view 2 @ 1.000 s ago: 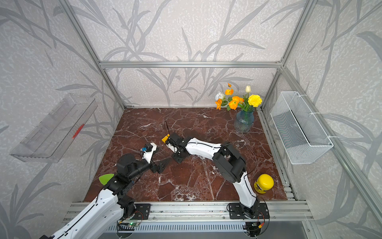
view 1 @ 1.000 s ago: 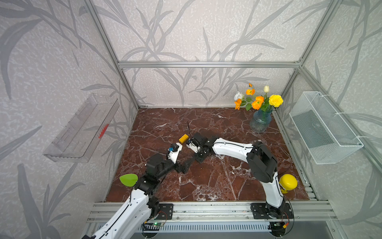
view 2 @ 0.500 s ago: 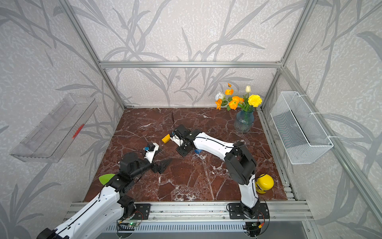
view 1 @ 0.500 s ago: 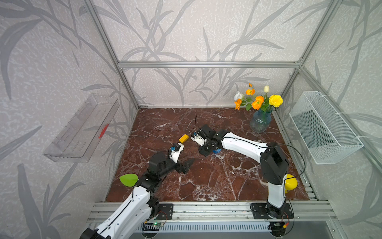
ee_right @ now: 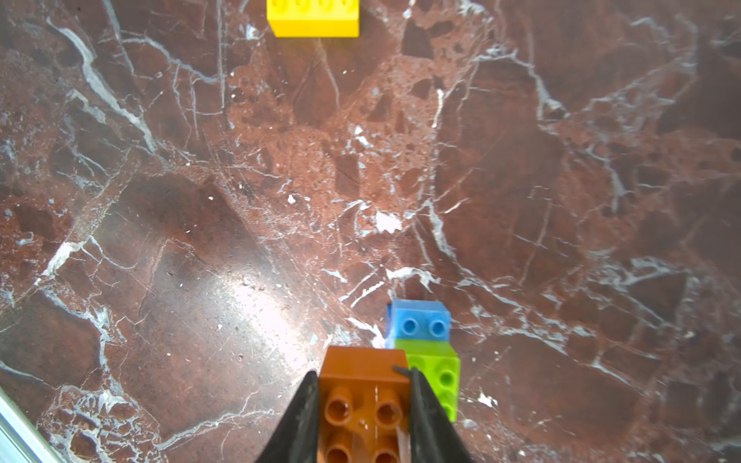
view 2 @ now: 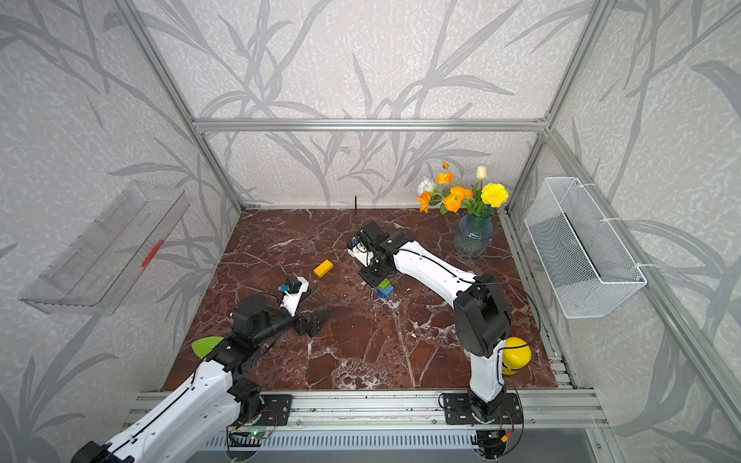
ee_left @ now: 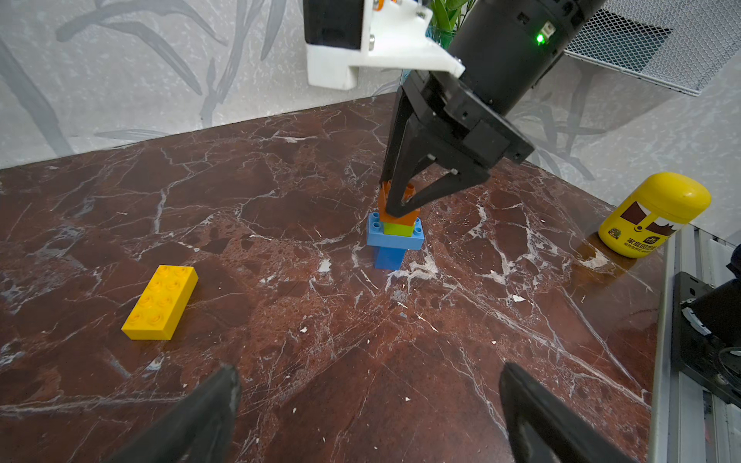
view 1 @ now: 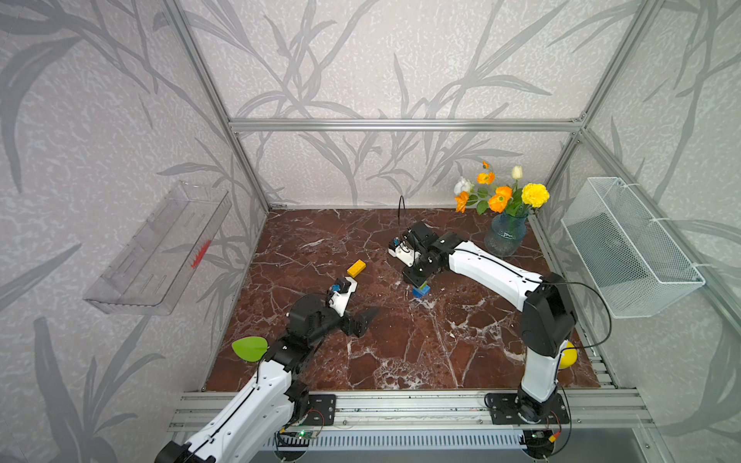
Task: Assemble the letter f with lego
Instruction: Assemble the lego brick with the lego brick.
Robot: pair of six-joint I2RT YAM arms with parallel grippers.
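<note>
In both top views the stack (view 1: 421, 290) stands near the middle, under the right gripper (view 1: 418, 281). The left gripper (view 1: 364, 320) gapes empty.

Left wrist: the right jaws clamp the orange brick (ee_left: 395, 202) atop green (ee_left: 399, 229) and blue (ee_left: 395, 240).

Right wrist: orange looks offset, perhaps unseated. Square it, then press straight down. The yellow brick (ee_right: 312, 18) lies apart.

Grey leaf paper covers the walls (view 1: 361, 60). The floor (view 1: 401, 352) is shiny red-brown stone. Flowers (view 1: 501, 196) stand in a blue vase (view 1: 504, 240).
</note>
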